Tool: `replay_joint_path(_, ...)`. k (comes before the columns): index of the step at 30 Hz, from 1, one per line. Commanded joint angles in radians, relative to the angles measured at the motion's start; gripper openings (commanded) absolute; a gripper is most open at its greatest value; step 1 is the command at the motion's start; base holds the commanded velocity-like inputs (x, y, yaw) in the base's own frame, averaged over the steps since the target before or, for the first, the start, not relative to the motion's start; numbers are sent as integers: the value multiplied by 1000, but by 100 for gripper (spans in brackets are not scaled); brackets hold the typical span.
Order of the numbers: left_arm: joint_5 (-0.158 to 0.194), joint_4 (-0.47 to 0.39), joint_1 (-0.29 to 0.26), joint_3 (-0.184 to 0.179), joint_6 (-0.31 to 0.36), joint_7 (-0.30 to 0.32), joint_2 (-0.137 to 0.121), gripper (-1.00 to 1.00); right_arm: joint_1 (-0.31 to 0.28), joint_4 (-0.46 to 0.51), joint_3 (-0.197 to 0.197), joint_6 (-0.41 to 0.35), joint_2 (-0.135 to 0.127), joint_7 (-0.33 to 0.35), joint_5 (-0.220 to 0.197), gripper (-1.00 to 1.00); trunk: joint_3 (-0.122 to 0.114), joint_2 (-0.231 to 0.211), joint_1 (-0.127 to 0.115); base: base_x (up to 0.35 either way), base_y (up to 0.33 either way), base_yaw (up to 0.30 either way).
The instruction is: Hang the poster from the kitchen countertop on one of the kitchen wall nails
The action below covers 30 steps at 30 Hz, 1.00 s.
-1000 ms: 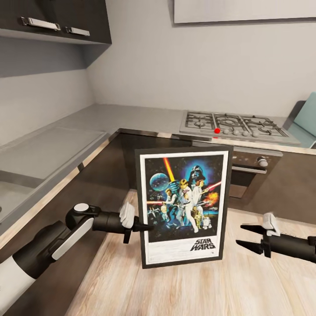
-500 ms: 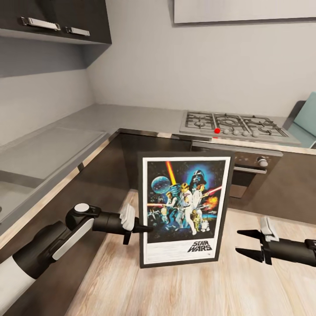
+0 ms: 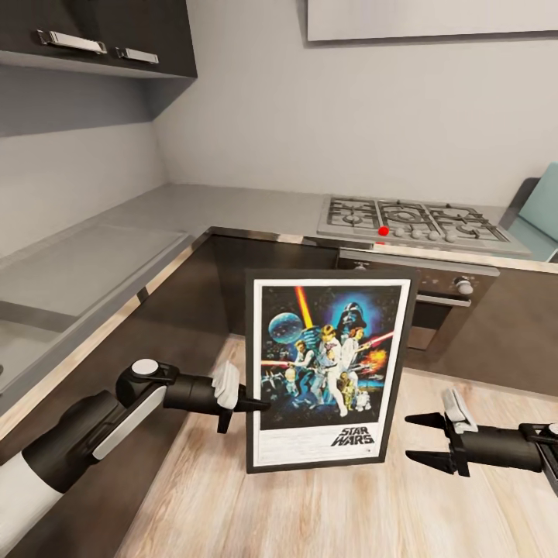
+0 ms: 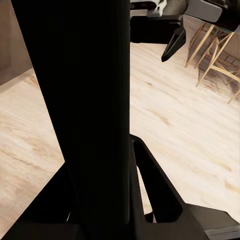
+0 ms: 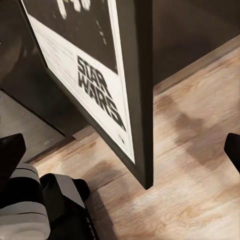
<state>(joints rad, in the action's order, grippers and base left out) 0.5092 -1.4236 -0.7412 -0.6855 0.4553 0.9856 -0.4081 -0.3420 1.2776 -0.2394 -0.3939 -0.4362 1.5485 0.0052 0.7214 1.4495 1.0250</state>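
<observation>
Upright over the wooden floor (image 3: 325, 511), the poster (image 3: 325, 370) is pinched at its left edge by the left hand (image 3: 249, 404), in front of the dark cabinets below the grey table (image 3: 209, 208), while the right hand (image 3: 422, 439) hangs just beside its right edge, fingers spread and holding nothing.

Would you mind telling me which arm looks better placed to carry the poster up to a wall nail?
Probably the left: its claw is shut on the poster at its edge, holding it upright above the floor. The right claw is open, clear of the frame.
</observation>
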Motion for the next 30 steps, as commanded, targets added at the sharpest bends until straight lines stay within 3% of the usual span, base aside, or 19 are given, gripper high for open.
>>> replay_joint_path(1, 8, -1, -1, -3, 6, -4, -1, -100, -1, 0, 0, -10, 0, 4, 0, 100, 1, 0, 0, 0, 0, 0)
replay_joint_path(14, 8, -1, -1, -8, 6, -4, 0, -100, -2, 3, 3, -8, 20, 4, -11, 100, 1, 0, 0, 0, 0, 0)
replay_joint_path(30, 8, -6, -1, -8, 6, 2, 0, -100, -8, 5, 3, -8, 22, 3, -31, 100, 1, 0, 0, 0, 0, 0)
